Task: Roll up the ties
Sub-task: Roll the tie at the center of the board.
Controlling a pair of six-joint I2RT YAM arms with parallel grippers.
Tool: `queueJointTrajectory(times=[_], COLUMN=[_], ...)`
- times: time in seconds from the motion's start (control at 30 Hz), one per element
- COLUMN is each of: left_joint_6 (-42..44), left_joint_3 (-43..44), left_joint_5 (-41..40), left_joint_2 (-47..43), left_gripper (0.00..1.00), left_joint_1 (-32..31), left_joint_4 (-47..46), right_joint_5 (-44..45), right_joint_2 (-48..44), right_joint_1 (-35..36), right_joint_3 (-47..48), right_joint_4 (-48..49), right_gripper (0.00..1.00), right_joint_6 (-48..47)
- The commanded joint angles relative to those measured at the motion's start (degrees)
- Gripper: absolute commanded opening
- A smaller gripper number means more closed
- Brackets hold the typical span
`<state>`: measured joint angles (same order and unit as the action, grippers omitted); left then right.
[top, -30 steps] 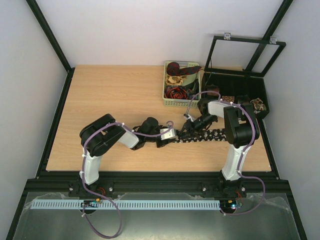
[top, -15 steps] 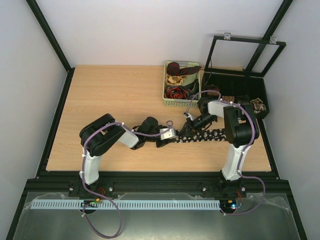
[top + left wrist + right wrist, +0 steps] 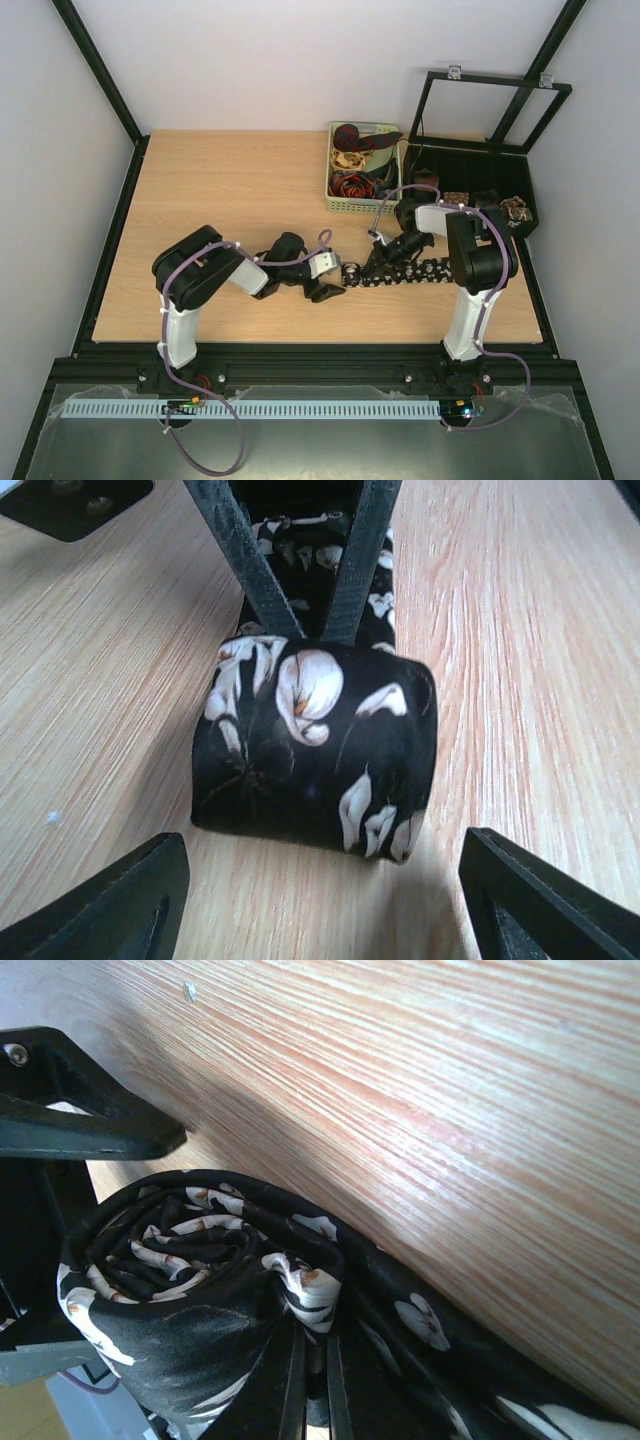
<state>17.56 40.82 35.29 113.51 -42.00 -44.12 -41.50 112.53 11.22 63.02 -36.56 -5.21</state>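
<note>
Left claw (image 3: 322, 890) wide; rolled end of black flowered tie (image 3: 315, 745) just ahead, untouched. Right claw (image 3: 312, 1360) pinched tight on tie behind roll.

- Robot lab test cell.
- Pale wood table (image 3: 230, 190) boxed in by plain white walls (image 3: 280, 60) and a black metal frame (image 3: 98, 72).
- Left arm (image 3: 200, 280) and right arm (image 3: 478, 262) bolted to a rail (image 3: 320, 362) at 6 o'clock.
- Props: green basket (image 3: 345, 208) of ties (image 3: 352, 185) at 1 o'clock, black case (image 3: 455, 165) at 2 o'clock.
</note>
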Motion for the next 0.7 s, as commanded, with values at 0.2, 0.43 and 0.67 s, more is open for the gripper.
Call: queueJointTrajectory(times=[0.2,0.43,0.67], left_joint_6=[-7.04,-6.29,-4.99], left_joint_3=[4.49,5.85,7.28], left_joint_5=[2.64,1.57,0.81], left_joint_2=[7.41,7.15,8.61], left_gripper=[0.7,0.57,0.53], left_joint_1=[-1.39,-3.48,-4.39], left_joint_4=[-9.81,-10.91,-11.1], right_joint_5=[12.14,11.85,11.6], right_joint_2=[2.89,3.57,3.67], right_joint_1=[0.52,0.99,2.06], right_joint_3=[-2.99,-2.33,-2.37], right_joint_4=[3.85,2.95,3.68], right_gripper=[0.01,0.01,0.01], right_joint_6=[-0.86,-1.21,-0.35])
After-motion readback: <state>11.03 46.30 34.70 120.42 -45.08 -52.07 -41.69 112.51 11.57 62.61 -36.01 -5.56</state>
